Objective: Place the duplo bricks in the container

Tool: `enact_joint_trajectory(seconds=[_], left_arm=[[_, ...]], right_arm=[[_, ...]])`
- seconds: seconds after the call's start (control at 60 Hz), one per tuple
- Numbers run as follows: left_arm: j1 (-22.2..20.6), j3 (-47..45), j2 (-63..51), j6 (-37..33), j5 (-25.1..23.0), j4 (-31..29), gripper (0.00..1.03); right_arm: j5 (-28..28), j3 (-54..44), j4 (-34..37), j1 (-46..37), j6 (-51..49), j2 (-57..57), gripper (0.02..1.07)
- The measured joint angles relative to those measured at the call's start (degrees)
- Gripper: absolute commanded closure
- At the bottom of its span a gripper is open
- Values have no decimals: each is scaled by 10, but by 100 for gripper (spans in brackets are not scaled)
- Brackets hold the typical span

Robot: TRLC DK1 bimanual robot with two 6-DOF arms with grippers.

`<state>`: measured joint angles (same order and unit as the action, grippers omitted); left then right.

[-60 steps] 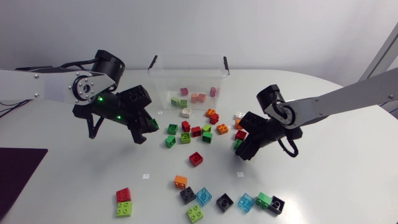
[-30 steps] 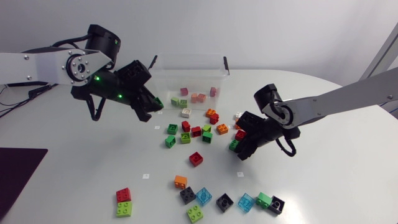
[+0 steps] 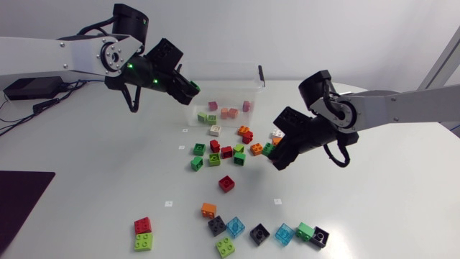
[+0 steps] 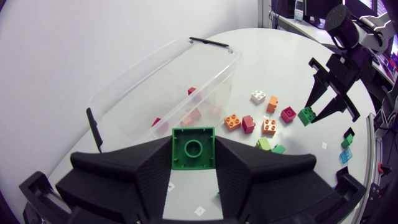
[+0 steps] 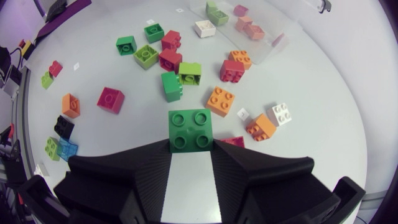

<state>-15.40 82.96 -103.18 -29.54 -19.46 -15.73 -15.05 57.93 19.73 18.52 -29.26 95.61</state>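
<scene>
— Two grippers, both loaded. The left gripper (image 3: 190, 89) is clamped on a green brick (image 4: 193, 148), and the right gripper (image 3: 276, 154) pinches a second green brick (image 5: 189, 129).
— Where is the container (image 3: 248, 92)?
— By the far edge of the worktop (image 3: 374, 208). The left hovers at its end wall and should clear the rim before releasing. The right is well short, over the loose bricks (image 3: 226, 152).

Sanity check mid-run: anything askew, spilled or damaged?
Nothing stands out: the container sits upright, loose bricks lie scattered on the table, the left claw grips a green brick, the right claw a second green brick.
</scene>
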Motion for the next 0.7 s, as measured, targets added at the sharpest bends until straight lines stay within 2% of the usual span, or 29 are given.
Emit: enact_joint_trajectory(seconds=[0.65,0.683,0.7], left_arm=[[15,198,-166,72,19,23,77],[15,206,-171,74,20,23,75],[15,211,-175,75,21,23,70]], right_arm=[[-2,155,17,28,83,12,80],[-2,164,21,28,86,16,80],[-2,169,24,28,88,18,80]])
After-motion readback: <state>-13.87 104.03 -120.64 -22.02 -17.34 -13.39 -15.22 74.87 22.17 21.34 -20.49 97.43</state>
